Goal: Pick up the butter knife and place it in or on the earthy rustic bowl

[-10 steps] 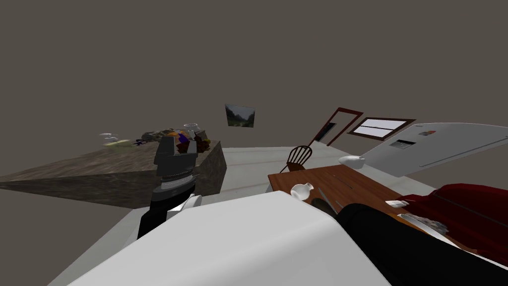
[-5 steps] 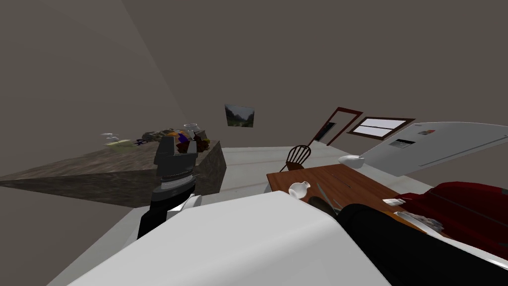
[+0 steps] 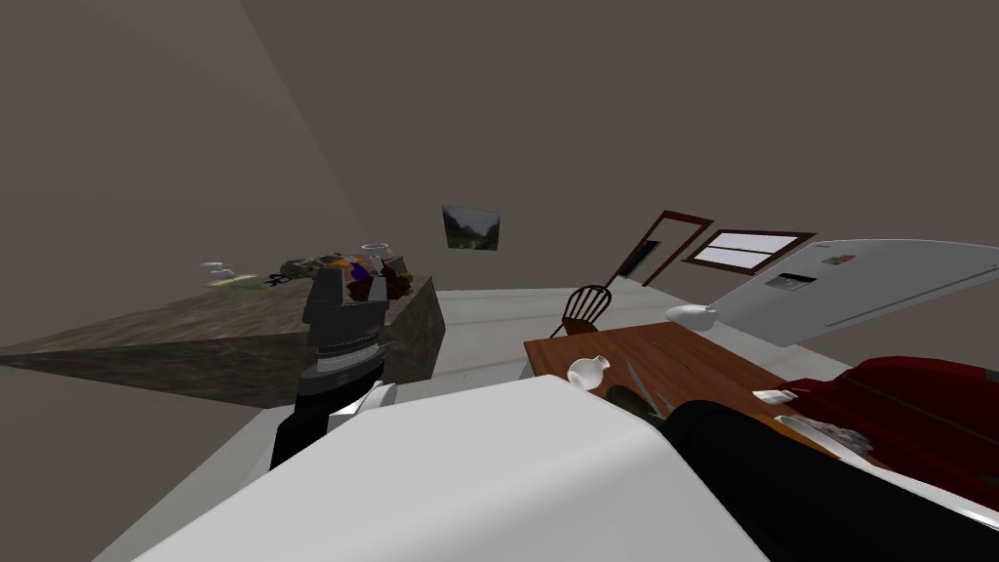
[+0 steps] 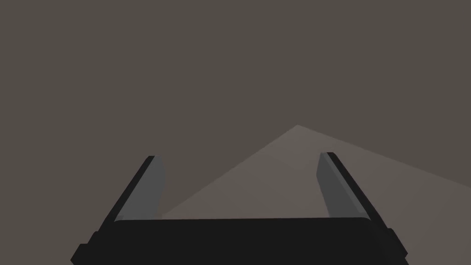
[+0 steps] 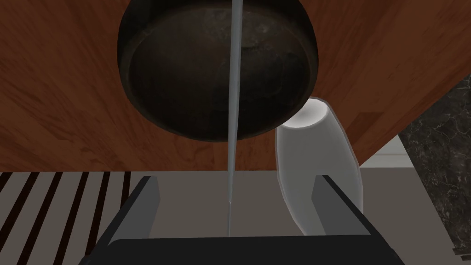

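- The right gripper [image 5: 237, 178] has its fingers spread wide and grips nothing; the knife [image 5: 233, 115] passes between them, clear of both.
- The knife shows edge-on as a thin sliver, reaching from the gripper's body out over the middle of the bowl [image 5: 184, 73].
- The bowl is dark and round and sits on the wooden table [image 5: 60, 106], near its edge.
- A white vase [image 5: 317, 156] stands just beside the bowl.
- The left gripper [image 4: 239, 156] is wide open and empty.

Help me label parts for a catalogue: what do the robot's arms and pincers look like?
The left pincer and right pincer each have two thin, light grey blade fingers on a black box body. In the head view the left forearm is dark grey and blocky, with a ribbed grey ring and a white segment.
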Controlling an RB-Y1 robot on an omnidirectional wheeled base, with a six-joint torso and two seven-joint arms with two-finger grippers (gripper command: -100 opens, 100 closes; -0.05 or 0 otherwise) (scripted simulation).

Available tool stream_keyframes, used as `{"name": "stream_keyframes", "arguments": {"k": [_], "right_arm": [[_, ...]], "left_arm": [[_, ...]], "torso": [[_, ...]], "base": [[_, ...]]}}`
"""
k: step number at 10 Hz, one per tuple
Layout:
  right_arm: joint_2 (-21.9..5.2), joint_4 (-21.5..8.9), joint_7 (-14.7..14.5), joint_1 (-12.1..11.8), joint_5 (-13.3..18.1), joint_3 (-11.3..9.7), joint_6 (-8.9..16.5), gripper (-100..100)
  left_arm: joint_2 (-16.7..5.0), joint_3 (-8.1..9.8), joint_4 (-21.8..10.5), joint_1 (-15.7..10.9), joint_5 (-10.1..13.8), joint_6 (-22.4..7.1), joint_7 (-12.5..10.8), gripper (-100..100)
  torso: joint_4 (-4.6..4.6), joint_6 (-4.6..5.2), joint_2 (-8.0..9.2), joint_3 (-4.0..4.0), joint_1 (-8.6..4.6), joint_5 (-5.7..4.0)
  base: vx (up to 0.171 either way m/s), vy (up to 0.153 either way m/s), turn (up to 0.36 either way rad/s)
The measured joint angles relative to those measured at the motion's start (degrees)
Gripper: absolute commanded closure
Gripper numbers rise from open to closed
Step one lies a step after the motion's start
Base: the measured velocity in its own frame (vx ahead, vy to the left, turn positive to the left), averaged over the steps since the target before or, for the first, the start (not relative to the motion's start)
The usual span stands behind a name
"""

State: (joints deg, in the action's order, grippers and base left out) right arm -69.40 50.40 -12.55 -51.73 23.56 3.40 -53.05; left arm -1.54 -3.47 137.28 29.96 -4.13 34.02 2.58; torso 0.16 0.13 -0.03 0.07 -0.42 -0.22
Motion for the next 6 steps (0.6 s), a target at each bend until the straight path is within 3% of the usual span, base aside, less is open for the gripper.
{"name": "stream_keyframes", "arguments": {"k": [1,4,6], "right_arm": [[0.0,0.0,0.0,0.0,0.0,0.0,0.0,-100],[0.5,-3.3,-3.8,-1.8,-0.5,1.0,-4.3,-100],[0.9,-5.2,-6.3,-2.8,-0.7,1.5,-7.1,-100]], "left_arm": [[0.0,0.00,0.0,0.0,0.0,0.0,0.0,0],[0.0,0.00,0.0,0.0,0.0,0.0,0.0,0],[0.0,0.00,0.0,0.0,0.0,0.0,0.0,0]], "torso": [[0.00,0.00,0.00,0.00,0.00,0.00],[-0.16,-0.03,-0.68,-0.40,-0.07,-0.02],[-0.13,-0.03,-0.52,-0.32,-0.08,-0.02]], "base": [[0.088,-0.022,-0.125],[0.196,-0.027,-0.136],[0.130,-0.022,-0.110]]}}
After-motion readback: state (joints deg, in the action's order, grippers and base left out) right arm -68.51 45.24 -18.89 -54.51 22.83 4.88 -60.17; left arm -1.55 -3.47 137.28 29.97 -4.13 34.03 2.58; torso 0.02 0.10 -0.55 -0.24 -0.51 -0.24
